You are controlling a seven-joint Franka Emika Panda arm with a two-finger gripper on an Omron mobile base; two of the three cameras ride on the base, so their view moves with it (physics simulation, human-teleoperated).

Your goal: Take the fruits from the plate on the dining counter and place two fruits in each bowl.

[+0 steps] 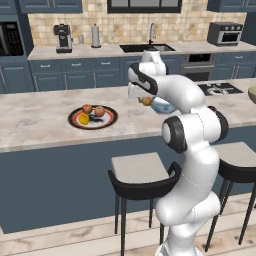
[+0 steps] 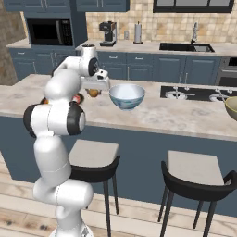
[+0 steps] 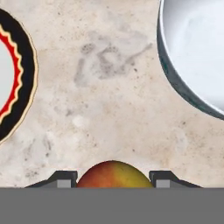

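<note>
The fingers (image 3: 113, 179) are seen clamped on an orange-and-red fruit (image 3: 113, 175), one dark tip at each side of it in the hand view. In the left base view the held fruit (image 1: 146, 101) is carried above the worktop (image 1: 35, 117), between the plate (image 1: 93, 117) and the light blue and white bowl (image 1: 162, 106), close beside the bowl; the same fruit (image 2: 94, 92) is seen from the right base view just left of that bowl (image 2: 127, 96). In the hand view the marbled worktop (image 3: 109, 87) is spread below the fruit, with the dark rim and red ring of the plate (image 3: 22, 74) at the left edge and the wall of the bowl (image 3: 183, 87) at the upper right. On the plate two reddish-brown fruits (image 1: 93, 110) are set side by side, and a yellow fruit (image 1: 83, 119) is placed just in front of them. At the far right edge a part of a second, olive bowl (image 1: 251, 93) is shown on the worktop, well apart from the plate. Two stools (image 1: 142, 172) are stood in front of the dark blue base.
</note>
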